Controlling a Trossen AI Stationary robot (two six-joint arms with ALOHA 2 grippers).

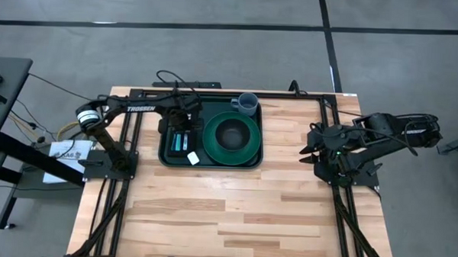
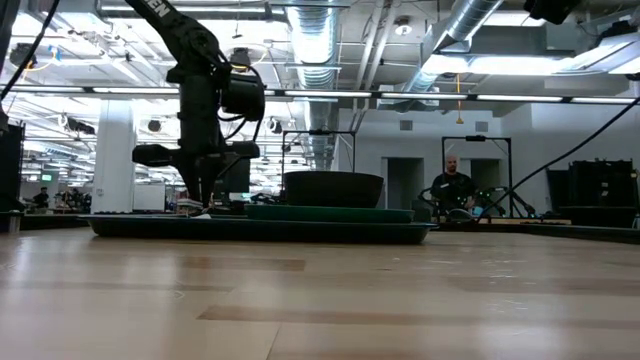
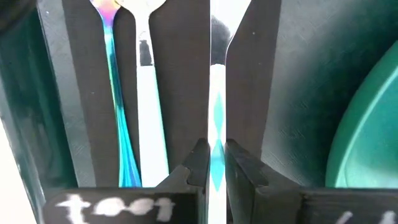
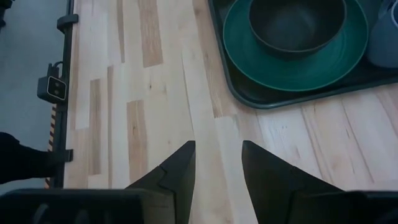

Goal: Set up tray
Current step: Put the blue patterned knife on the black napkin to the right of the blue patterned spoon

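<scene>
Cutlery placement looks like the step in hand: the left hand (image 1: 185, 125) hangs low over the left section of the tray (image 1: 210, 163), which sits at the far middle of the worktop (image 1: 234, 212), its fingers nearly closed around a white utensil handle (image 3: 216, 99) lying on the black napkin (image 3: 87, 93); next move would be letting go cleanly and lifting straight up. Right hand (image 4: 217, 163) waits released over bare worktop, right of the tray. Utensil heads are cut off, so type unclear, and actual pad contact is hard to confirm.
</scene>
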